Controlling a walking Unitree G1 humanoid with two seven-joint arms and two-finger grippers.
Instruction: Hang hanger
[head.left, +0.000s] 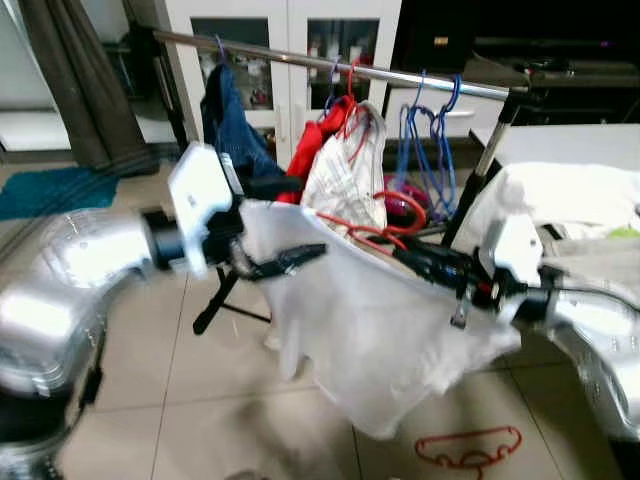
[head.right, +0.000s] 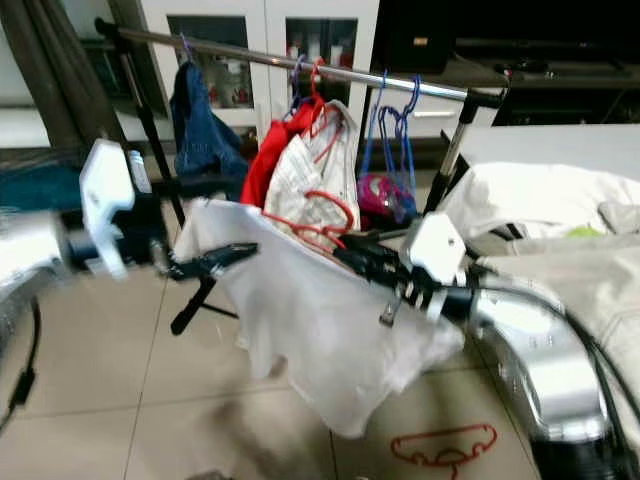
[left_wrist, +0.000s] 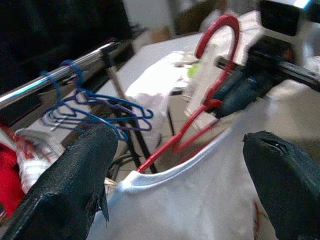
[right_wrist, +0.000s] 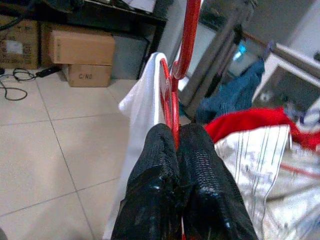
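A white shirt (head.left: 370, 330) hangs on a red hanger (left_wrist: 220, 30) that I hold up in front of the clothes rail (head.left: 400, 75). My right gripper (right_wrist: 176, 132) is shut on the red hanger's arm just beside its neck, at the shirt's collar (head.left: 410, 255). My left gripper (left_wrist: 177, 137) is open at the shirt's other shoulder (head.left: 300, 260), its fingers wide apart with the collar's edge between them. The hook sits lower than the rail and nearer to me, not touching it.
On the rail hang jeans (head.left: 230, 120), a red garment (head.left: 315, 145), a striped shirt (head.left: 350, 175) and several empty blue hangers (head.left: 425, 140). Another red hanger (head.left: 468, 447) lies on the tiled floor. A table (head.left: 600, 140) piled with white cloth stands to the right.
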